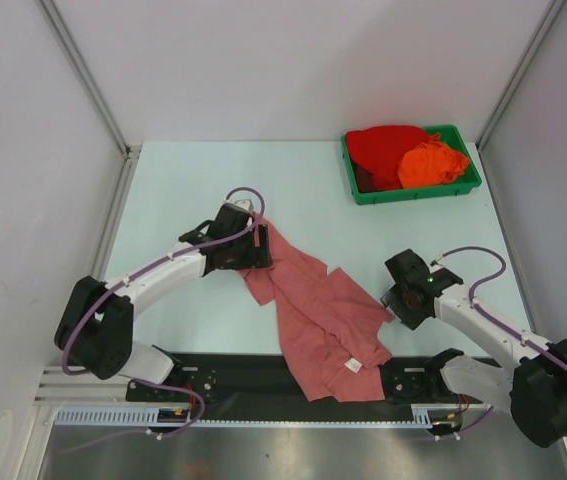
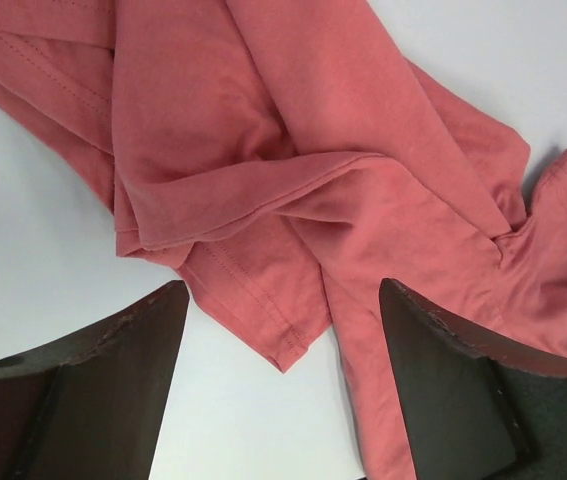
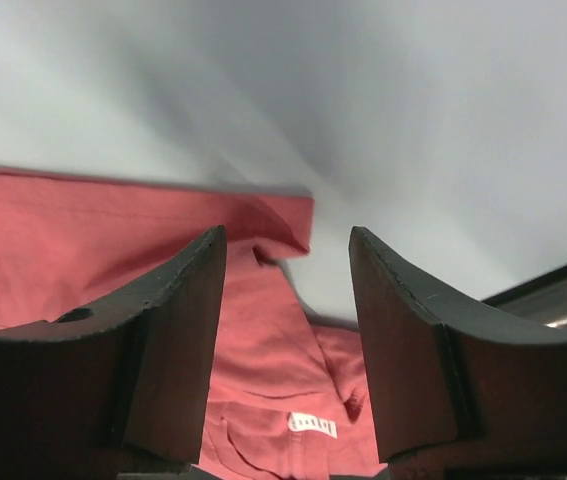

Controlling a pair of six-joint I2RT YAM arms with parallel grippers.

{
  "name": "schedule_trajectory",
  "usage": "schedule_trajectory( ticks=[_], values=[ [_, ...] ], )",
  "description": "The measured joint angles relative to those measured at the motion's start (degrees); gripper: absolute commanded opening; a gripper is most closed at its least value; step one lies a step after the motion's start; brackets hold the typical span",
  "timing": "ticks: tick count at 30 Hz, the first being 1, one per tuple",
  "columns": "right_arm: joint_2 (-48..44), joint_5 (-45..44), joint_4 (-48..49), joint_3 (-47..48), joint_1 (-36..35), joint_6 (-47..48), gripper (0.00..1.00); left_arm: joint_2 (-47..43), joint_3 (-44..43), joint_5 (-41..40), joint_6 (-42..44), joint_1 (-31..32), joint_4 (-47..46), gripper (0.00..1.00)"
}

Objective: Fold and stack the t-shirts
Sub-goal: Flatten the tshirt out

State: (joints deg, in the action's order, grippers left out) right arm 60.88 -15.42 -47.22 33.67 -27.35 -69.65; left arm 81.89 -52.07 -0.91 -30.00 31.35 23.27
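Black fingers of the left gripper (image 2: 283,300) stand wide apart and hold nothing. A hemmed edge of the salmon t-shirt (image 2: 363,150) lies on the surface (image 2: 33,250) below the gap between them. In the overhead view this gripper (image 1: 248,245) sits at the far, upper-left end of the shirt (image 1: 318,320).

The right gripper (image 3: 288,240) is only part open and also holds nothing. Its wrist view shows a folded corner of the salmon cloth (image 3: 83,240) under and between the fingers, with pale surface (image 3: 413,150) beyond. From above, this gripper (image 1: 403,300) is at the shirt's right edge.

The salmon t-shirt lies crumpled in a long diagonal band, running from the left gripper down towards the near edge, where its lower end drapes over the black base plate (image 1: 233,375) between the arms. A small white label (image 1: 354,366) shows near that lower end, and also in the right wrist view (image 3: 313,424).

Well apart, at the far right of the surface (image 1: 193,190), a green tray (image 1: 418,192) holds the red t-shirt (image 1: 383,150) and the orange t-shirt (image 1: 433,165), bunched and touching each other.
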Motion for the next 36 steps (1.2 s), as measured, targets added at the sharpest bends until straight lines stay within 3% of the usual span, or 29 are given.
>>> schedule_trajectory(
  ticks=[10, 19, 25, 29, 36],
  values=[
    [1.55, 0.66, 6.51, -0.02, 0.96, 3.5, 0.46, 7.08, -1.81, -3.65, 0.07, 0.04, 0.5, 0.82],
    [1.53, 3.45, 8.92, -1.62, 0.72, 4.98, 0.49, 10.51, -4.11, -8.41, 0.04, 0.04, 1.51, 0.8],
    [1.27, 3.96, 8.09, -1.86, -1.25, 5.09, 0.53, 11.67, -4.42, -9.27, 0.04, 0.04, 1.33, 0.65],
    [0.46, 4.13, 7.21, -1.86, -2.91, 5.22, 0.53, 12.68, -4.44, -9.4, -0.07, 0.04, 1.29, 0.36],
    [-0.37, 4.24, 7.34, -2.19, -4.57, 5.35, 0.48, 12.83, -5.16, -9.53, 0.17, 0.04, 1.29, 0.07]
  ],
)
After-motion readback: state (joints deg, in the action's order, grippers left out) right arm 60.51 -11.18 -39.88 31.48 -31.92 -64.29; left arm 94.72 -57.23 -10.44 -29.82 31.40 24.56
